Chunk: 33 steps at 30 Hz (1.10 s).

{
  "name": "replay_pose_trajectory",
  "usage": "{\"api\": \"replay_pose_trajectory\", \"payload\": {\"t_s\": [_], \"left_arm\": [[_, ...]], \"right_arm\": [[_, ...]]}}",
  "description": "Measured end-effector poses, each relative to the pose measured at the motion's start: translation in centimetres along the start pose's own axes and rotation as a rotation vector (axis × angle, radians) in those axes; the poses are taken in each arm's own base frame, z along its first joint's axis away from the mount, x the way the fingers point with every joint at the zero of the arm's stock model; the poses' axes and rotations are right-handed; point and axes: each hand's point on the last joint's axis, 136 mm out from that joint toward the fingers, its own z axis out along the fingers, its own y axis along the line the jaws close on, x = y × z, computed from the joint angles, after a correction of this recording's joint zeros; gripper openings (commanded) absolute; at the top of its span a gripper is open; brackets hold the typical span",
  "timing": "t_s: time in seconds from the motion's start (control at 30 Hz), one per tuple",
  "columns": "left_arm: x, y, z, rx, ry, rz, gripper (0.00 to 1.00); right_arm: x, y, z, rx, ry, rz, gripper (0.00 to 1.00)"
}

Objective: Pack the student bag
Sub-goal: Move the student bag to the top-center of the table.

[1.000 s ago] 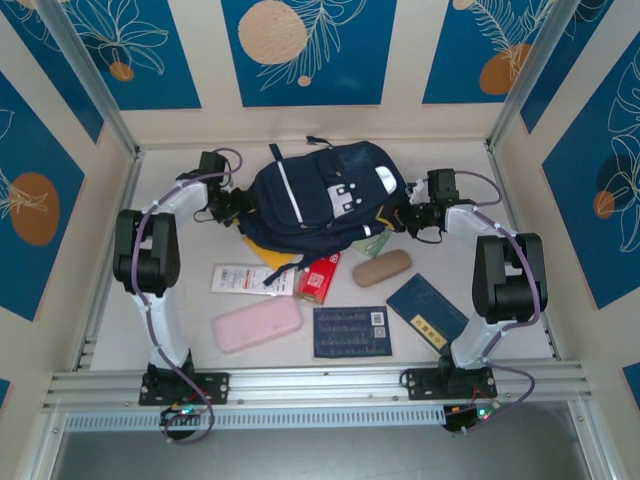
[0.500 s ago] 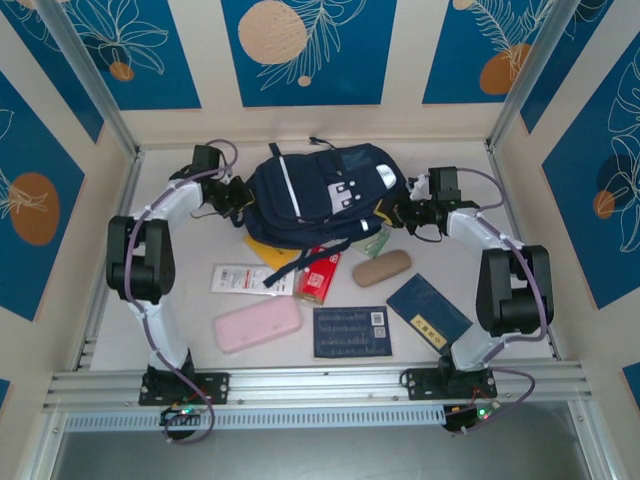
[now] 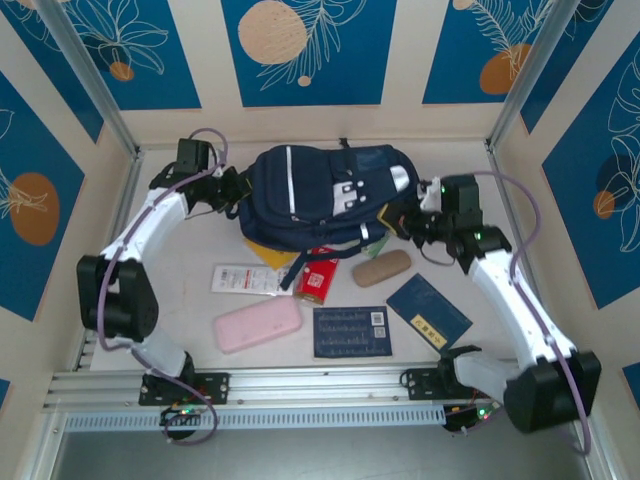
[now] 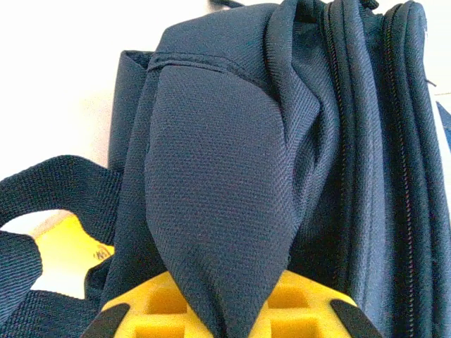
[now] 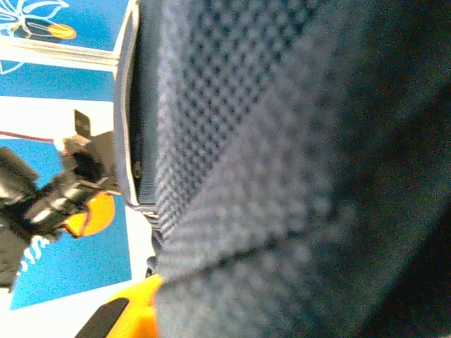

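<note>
Navy fabric is pinched in a fold between the narrow yellow jaws of the left gripper [image 4: 227, 303]. The right gripper [image 3: 402, 222], nearly closed, seems to clamp blurred cloth too. Between them the student bag [image 3: 320, 190] hangs lifted above the back of the table [image 3: 480, 290], beyond a pink case [image 3: 257, 323].

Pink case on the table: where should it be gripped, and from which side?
Pinch the pink case across its short width near the middle, straight down from above: it lies flat, long and narrow, with bare table along both long edges.
</note>
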Motion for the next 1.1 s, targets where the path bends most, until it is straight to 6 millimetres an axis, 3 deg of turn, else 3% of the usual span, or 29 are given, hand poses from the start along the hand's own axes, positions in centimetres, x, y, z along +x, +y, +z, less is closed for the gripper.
{"api": "replay_pose_trajectory", "payload": {"t_s": [0.07, 0.13, 0.23, 0.33, 0.37, 0.47, 0.53, 0.6, 0.9, 1.1], "left_arm": [[1.6, 0.2, -0.6, -0.017, 0.01, 0.012, 0.39], [3.4, 1.0, -0.6, -0.037, 0.033, 0.007, 0.46], [6.2, 3.0, -0.2, -0.083, 0.087, -0.012, 0.48], [8.2, 4.8, -0.4, -0.133, 0.12, -0.025, 0.48], [8.4, 5.0, -0.6, -0.136, 0.119, -0.022, 0.49], [8.5, 4.6, -1.6, -0.131, 0.097, -0.005, 0.49], [8.3, 4.0, -2.2, -0.12, 0.079, 0.013, 0.5], [8.4, 3.8, -2.5, -0.12, 0.068, 0.028, 0.5], [8.9, 3.6, -2.3, -0.147, 0.077, 0.087, 0.51], [10.4, -0.1, -0.6, -0.106, 0.135, 0.211, 0.52]], "right_arm": [[2.0, -2.7, 0.0, 0.041, 0.006, 0.032, 0.05], [4.2, -6.7, 0.7, 0.102, 0.034, 0.102, 0.07], [7.0, -12.7, 1.8, 0.213, 0.071, 0.209, 0.08], [7.8, -15.5, 2.0, 0.278, 0.064, 0.255, 0.1], [7.8, -15.6, 2.0, 0.278, 0.06, 0.255, 0.13], [7.3, -15.4, 2.0, 0.274, 0.041, 0.239, 0.33], [7.3, -15.9, 1.9, 0.303, 0.031, 0.225, 0.59], [7.2, -16.5, 1.5, 0.348, 0.02, 0.209, 0.7], [5.6, -16.6, -1.4, 0.623, -0.052, 0.032, 0.73], [4.1, -12.0, -1.5, 0.605, -0.064, -0.224, 0.62]]}}
